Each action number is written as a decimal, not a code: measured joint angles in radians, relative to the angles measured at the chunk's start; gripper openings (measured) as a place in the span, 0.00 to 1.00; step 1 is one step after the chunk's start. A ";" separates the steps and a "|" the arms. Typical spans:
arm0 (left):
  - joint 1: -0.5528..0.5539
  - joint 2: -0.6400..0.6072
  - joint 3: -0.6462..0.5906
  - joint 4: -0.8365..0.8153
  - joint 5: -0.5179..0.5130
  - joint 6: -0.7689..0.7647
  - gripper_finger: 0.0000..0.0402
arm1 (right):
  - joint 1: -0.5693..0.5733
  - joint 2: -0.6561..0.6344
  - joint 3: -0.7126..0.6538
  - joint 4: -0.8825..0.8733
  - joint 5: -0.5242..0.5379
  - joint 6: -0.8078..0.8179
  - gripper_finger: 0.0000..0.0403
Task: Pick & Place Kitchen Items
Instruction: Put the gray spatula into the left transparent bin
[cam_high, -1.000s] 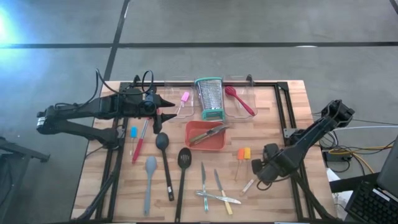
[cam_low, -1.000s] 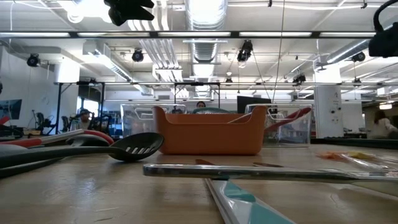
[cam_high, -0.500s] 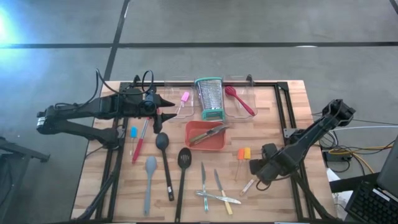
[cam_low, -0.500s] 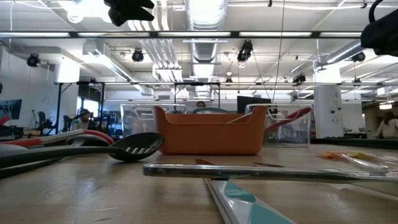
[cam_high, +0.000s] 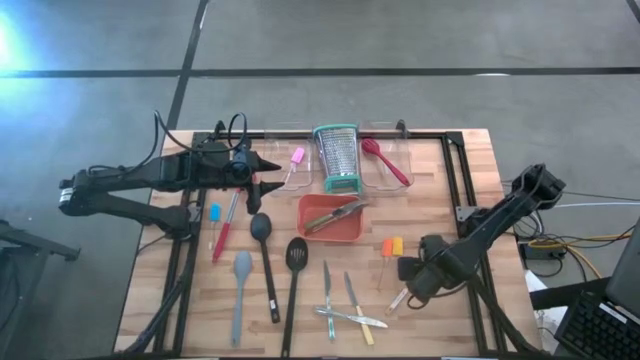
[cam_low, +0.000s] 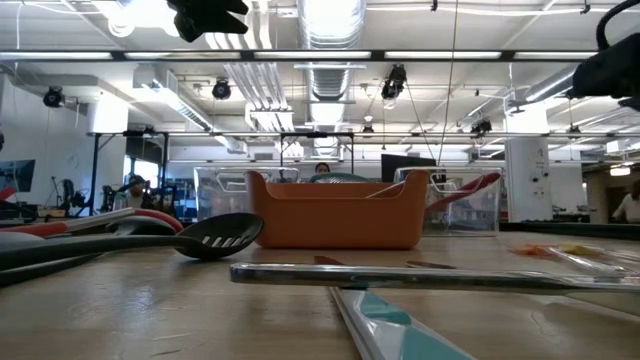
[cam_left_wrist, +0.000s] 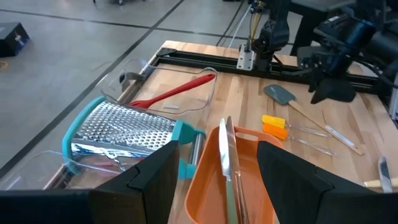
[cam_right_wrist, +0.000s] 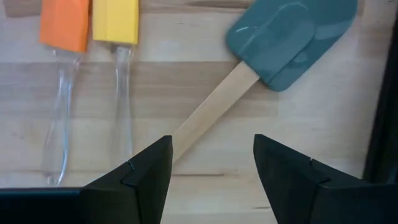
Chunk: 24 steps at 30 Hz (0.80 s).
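Note:
Slim kitchen items lie flat across the wooden table: a black spoon (cam_high: 262, 235), a slotted turner (cam_high: 296, 255), a grey spatula (cam_high: 241, 272), small knives (cam_high: 345, 310) and orange and yellow scrapers (cam_right_wrist: 99, 22). A teal-headed spatula (cam_right_wrist: 289, 37) lies near the right edge. My right gripper (cam_right_wrist: 211, 155) hovers open above it, a finger on either side of its wooden handle (cam_right_wrist: 208, 112), not touching. In the high view my right gripper (cam_high: 408, 285) hides the teal head. My left gripper (cam_left_wrist: 217, 155) waits open at the far left, facing the orange tray (cam_left_wrist: 249, 180).
A steel grater (cam_high: 337, 158) lies at the far middle between two clear bins, one with a pink tool (cam_high: 296, 160), one with a red spoon (cam_high: 385, 160). The orange tray (cam_high: 322, 228) holds a steel tool. A black frame (cam_high: 455, 165) rims the table.
My right gripper has gone a little down and toward the table's near edge, over the teal spatula's handle. The utensils lie as before.

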 joint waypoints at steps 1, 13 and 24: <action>0.000 0.001 0.000 0.006 -0.005 0.001 0.55 | -0.002 0.009 0.002 -0.004 -0.001 0.001 0.54; 0.000 0.006 0.000 0.024 -0.005 0.001 0.55 | -0.030 -0.003 -0.008 0.021 -0.033 0.011 0.53; 0.000 0.012 0.000 0.027 -0.003 0.000 0.55 | -0.052 -0.005 -0.128 0.177 -0.053 0.016 0.53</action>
